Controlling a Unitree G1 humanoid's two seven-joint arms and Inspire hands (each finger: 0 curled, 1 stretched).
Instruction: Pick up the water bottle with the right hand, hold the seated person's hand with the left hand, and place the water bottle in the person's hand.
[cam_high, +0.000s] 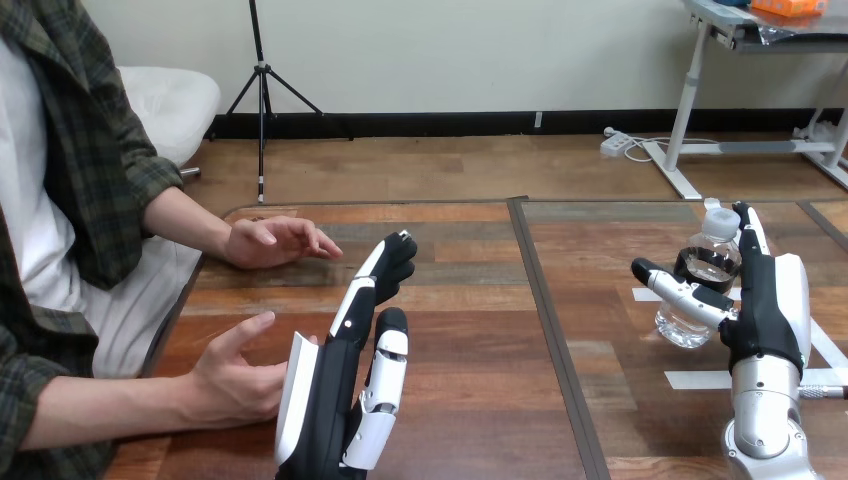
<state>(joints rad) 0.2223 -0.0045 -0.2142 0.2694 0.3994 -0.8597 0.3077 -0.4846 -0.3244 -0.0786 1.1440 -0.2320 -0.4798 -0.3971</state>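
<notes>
A clear water bottle (699, 283) with a white cap and a dark label stands upright on the table at the right. My right hand (765, 300) is against it, open: the straight fingers rise along its right side and the thumb reaches across its front. At centre left my left hand (335, 385) is open, edge-on, with its fingers pointing away from me. The person's near hand (232, 375) rests on the table just left of that hand's white back shell, thumb up. I cannot tell whether they touch. The person's far hand (276, 241) hovers palm down farther back.
White tape strips (700, 379) lie on the table under and beside the bottle. A dark seam (553, 330) runs front to back between the two table halves. The person sits along the left edge.
</notes>
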